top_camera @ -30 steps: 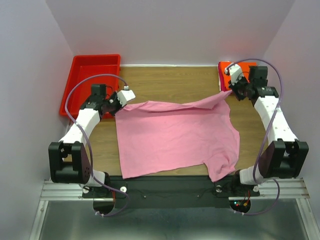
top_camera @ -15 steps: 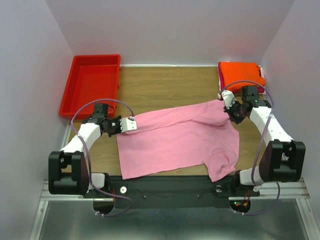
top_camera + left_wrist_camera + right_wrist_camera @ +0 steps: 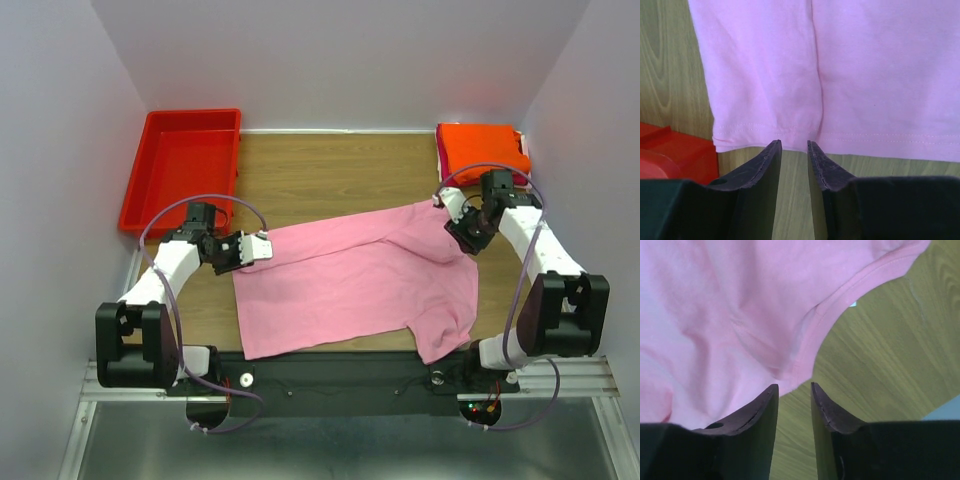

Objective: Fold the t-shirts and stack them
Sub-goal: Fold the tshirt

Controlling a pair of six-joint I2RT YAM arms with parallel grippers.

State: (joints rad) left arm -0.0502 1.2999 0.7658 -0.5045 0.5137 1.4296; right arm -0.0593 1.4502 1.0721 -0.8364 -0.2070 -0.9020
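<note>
A light pink t-shirt point(image 3: 350, 285) lies on the wooden table point(image 3: 330, 170), its far edge folded over toward the near side. My left gripper point(image 3: 256, 247) sits at the shirt's left end. In the left wrist view this gripper point(image 3: 794, 145) is open, its tips just short of the stitched hem point(image 3: 765, 131), with bare wood between them. My right gripper point(image 3: 456, 226) is at the shirt's right end. It is open too point(image 3: 794, 386), beside the shirt's curved band point(image 3: 840, 295). A folded bright orange t-shirt point(image 3: 483, 150) rests at the back right, with a darker pink-red edge point(image 3: 441, 158) under it.
A rigid red plastic tray point(image 3: 183, 168) stands at the back left; its corner point(image 3: 675, 155) shows in the left wrist view. White walls close in the table on three sides. One sleeve point(image 3: 445, 335) hangs near the table's front edge.
Both grippers brought the shirt's far edge toward the near side and down onto the shirt. Both have now opened and let go of the cloth.
</note>
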